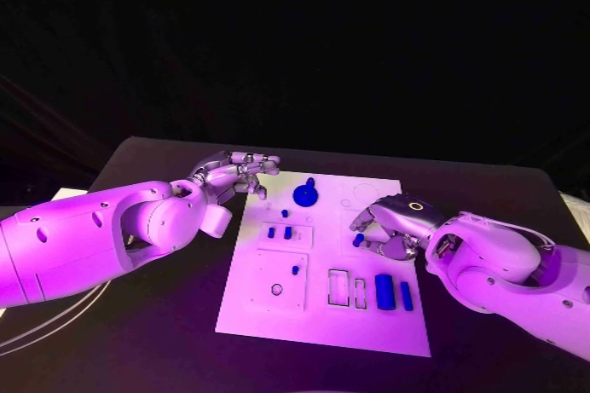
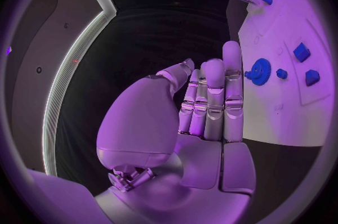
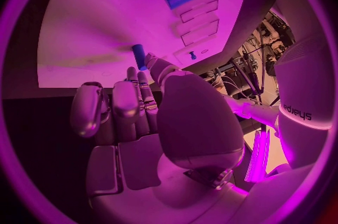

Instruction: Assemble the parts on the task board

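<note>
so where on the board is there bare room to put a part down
Bare: the task board's near strip, below the long blue parts and rectangular slots. Crowded: the far end, between the left hand, blue gear and right hand.

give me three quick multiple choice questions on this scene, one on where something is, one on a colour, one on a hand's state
1. Where does the blue gear-shaped part lie?
A. at the far end of the white task board
B. on the black table beside the board
C. in the left hand

2. What colour is the thick cylinder part at the board's near end?
A. white
B. blue
C. black

3. What is the silver right hand doing?
A. resting flat on the table, away from the board
B. gripping the gear
C. pinching a small blue peg at its fingertips over the board

Answers: 1 A, the head view shows the gear on the board's far end. 2 B, it is blue against the white plate. 3 C, the right wrist view shows the peg between thumb and finger.
</note>
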Tool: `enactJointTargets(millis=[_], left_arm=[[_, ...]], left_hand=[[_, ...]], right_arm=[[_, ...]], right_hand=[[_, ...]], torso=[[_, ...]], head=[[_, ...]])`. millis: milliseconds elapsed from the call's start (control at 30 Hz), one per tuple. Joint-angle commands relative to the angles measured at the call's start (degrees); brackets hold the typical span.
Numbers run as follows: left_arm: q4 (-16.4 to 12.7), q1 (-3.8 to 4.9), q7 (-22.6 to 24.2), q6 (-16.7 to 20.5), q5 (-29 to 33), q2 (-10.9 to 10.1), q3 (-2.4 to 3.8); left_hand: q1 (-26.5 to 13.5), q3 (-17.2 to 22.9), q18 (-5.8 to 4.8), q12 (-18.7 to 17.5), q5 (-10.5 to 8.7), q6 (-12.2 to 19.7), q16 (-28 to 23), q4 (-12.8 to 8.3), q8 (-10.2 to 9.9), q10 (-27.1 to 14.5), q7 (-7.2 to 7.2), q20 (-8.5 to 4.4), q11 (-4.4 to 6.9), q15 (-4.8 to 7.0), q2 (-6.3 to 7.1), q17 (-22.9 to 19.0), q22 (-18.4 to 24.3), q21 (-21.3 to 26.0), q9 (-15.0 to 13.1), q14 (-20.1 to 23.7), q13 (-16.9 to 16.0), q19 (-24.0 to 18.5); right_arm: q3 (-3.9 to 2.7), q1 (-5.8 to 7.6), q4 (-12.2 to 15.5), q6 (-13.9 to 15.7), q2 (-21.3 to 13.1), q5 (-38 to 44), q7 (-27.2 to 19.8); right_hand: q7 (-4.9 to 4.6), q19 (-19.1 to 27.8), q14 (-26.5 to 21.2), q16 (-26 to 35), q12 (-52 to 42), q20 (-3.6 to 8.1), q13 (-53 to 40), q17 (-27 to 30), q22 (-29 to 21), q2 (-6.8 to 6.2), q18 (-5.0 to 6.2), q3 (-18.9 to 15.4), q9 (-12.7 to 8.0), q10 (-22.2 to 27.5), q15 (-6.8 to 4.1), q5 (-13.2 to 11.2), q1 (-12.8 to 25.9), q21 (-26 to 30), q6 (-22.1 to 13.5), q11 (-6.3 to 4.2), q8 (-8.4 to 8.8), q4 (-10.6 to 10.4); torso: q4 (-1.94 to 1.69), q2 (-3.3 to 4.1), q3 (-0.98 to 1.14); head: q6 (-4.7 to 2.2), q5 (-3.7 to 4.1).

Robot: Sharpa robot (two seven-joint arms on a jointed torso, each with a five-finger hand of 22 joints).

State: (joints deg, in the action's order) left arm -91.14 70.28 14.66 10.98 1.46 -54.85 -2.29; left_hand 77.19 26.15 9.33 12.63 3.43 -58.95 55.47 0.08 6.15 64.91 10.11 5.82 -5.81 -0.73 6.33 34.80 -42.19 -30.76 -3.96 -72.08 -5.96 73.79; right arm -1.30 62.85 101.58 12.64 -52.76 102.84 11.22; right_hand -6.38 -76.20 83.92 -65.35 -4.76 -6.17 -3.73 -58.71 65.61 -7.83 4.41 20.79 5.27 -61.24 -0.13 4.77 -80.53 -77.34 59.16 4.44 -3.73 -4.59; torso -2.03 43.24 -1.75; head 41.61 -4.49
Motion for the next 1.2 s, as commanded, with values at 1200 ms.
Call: enactJointTargets(millis=[1200], left_arm=[[-0.1, 0.0, 0.1, -1.3, -0.4, -0.1, 0.02]], left_hand=[[-0.2, -0.4, 1.02, 0.4, -0.15, 0.5, 0.0, -0.2, 0.3, -0.6, 0.15, 0.34, 0.06, 0.03, -0.26, -0.2, 0.1, 0.4, 0.0, 0.6, -0.1, -0.1]], right_arm=[[0.17, -0.13, -0.2, 3.8, 1.2, 0.5, 1.7]], right_hand=[[0.16, -2.2, 1.8, -2.8, -1.3, 0.93, -0.3, -3.0, 3.4, 4.73, 0.09, 3.5, 1.7, -7.6, -1.02, -1.6, -1.9, -2.1, 6.7, -1.05, -1.84, -0.1]], torso=[[0.04, -0.05, 0.07]], head=[[0.51, -0.17]])
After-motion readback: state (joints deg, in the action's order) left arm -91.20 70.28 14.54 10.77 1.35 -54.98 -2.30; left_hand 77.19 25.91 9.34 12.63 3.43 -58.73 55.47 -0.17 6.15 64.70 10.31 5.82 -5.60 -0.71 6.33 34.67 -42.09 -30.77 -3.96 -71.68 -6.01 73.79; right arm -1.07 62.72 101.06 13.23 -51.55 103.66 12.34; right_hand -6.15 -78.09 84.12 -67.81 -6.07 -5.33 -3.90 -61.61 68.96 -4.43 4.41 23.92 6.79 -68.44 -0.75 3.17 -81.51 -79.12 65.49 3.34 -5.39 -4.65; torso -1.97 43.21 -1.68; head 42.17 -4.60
